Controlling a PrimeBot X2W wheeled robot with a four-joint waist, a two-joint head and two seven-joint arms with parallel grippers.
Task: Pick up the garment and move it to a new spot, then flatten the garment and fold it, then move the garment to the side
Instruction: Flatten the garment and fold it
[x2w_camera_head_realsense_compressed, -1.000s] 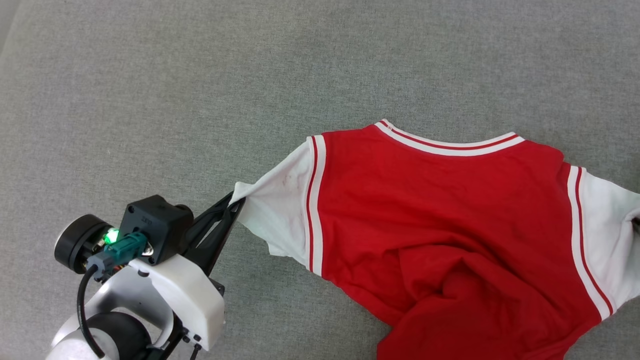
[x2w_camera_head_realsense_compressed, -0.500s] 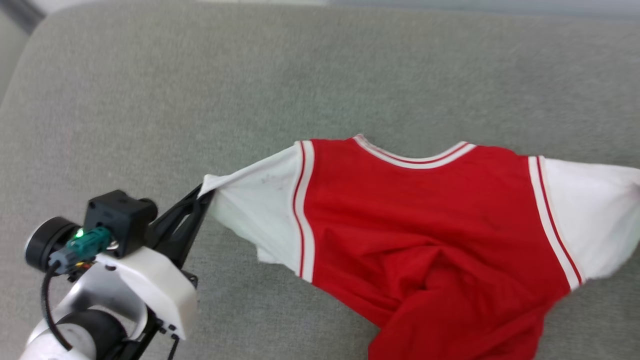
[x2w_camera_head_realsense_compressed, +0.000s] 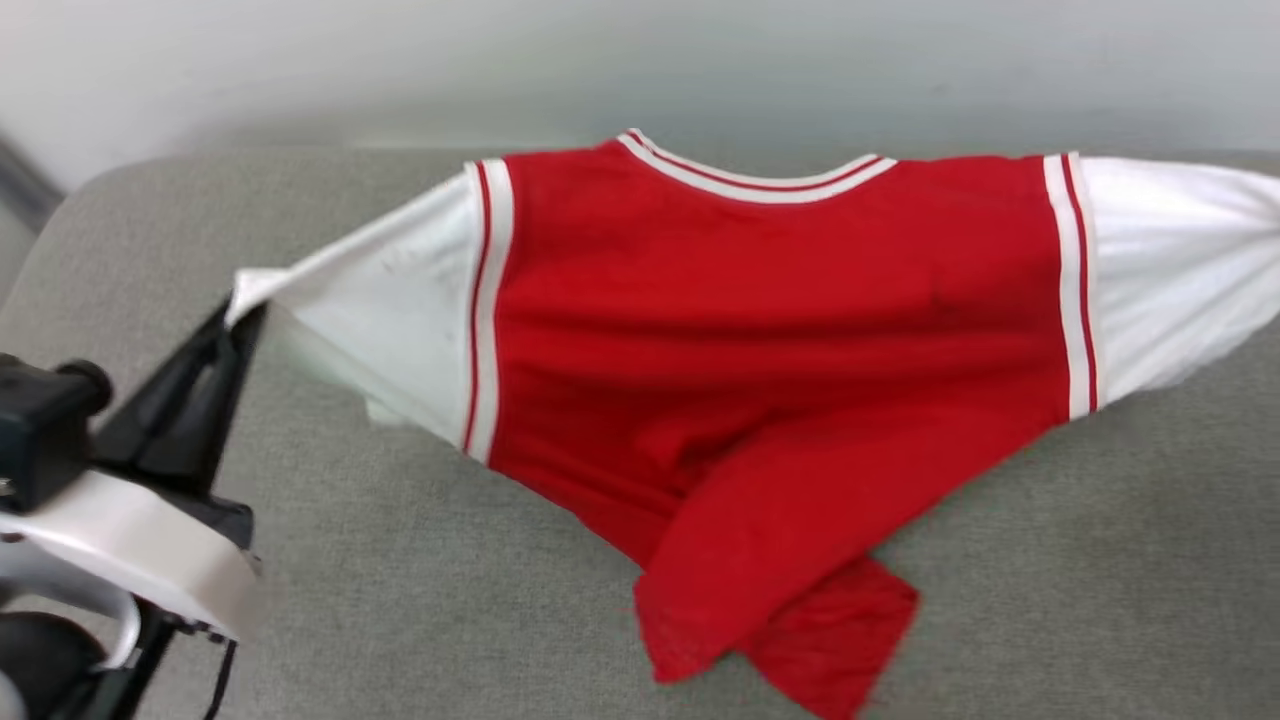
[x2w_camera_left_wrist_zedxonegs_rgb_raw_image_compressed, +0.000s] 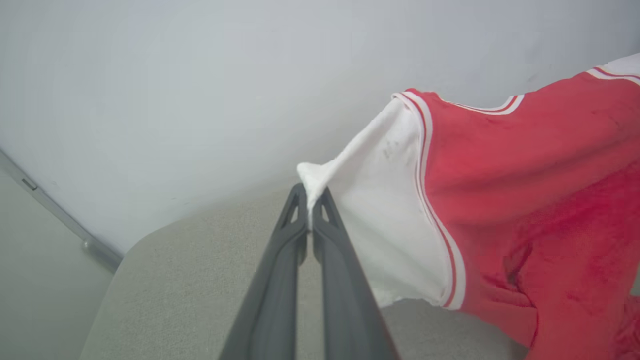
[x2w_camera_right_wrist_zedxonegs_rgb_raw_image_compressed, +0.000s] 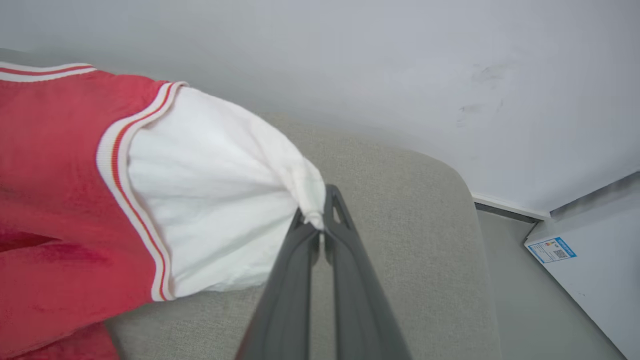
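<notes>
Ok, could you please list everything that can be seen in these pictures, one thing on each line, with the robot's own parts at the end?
garment: one, red with white sleeves and red-and-white striped trim, stretched out over the cushion
cushion: one, grey fabric, under the garment
wall: one, pale grey-white, behind the cushion
panel: one, white, lower right of the right wrist view, beyond the cushion's end
label: one, white and blue, on the panel
left gripper: one, dark, shut on one white sleeve end
right gripper: one, dark, shut on the other white sleeve end
wrist cover: one, white, behind the left gripper, lower left of the head view
</notes>
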